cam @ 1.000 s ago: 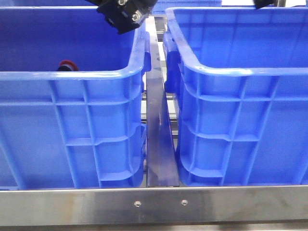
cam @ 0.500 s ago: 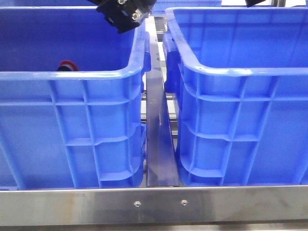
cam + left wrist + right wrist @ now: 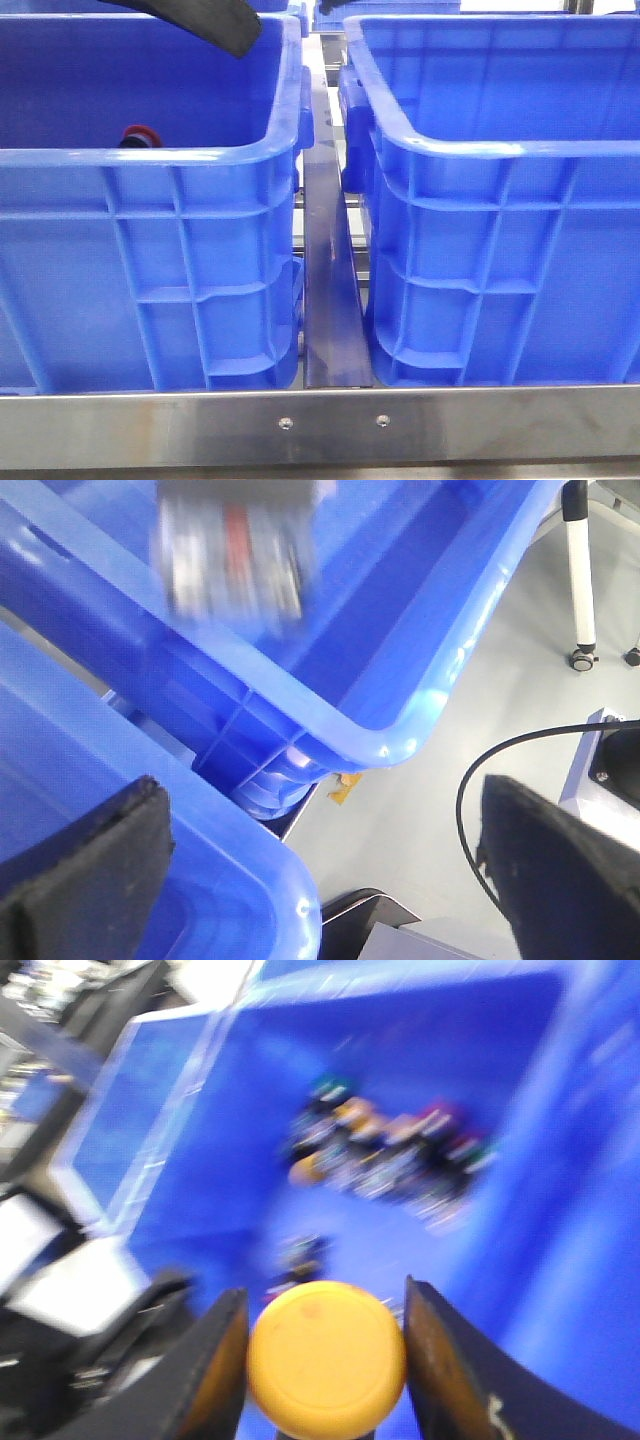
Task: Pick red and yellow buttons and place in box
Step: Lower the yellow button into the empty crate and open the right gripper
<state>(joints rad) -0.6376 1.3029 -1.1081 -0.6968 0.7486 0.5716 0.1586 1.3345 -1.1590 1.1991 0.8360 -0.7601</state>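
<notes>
The left end effector [image 3: 320,870] has swung wide-open above the crate rim [image 3: 380,748]; right end effector [image 3: 325,1360] grips the yellow button [image 3: 326,1357].

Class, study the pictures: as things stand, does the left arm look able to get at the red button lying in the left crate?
Probably yes. The red button sits in the open-topped left crate with nothing covering it. The left gripper is open and empty, though the wrist view shows it over that crate's corner, so it must first move across and reach down.
</notes>
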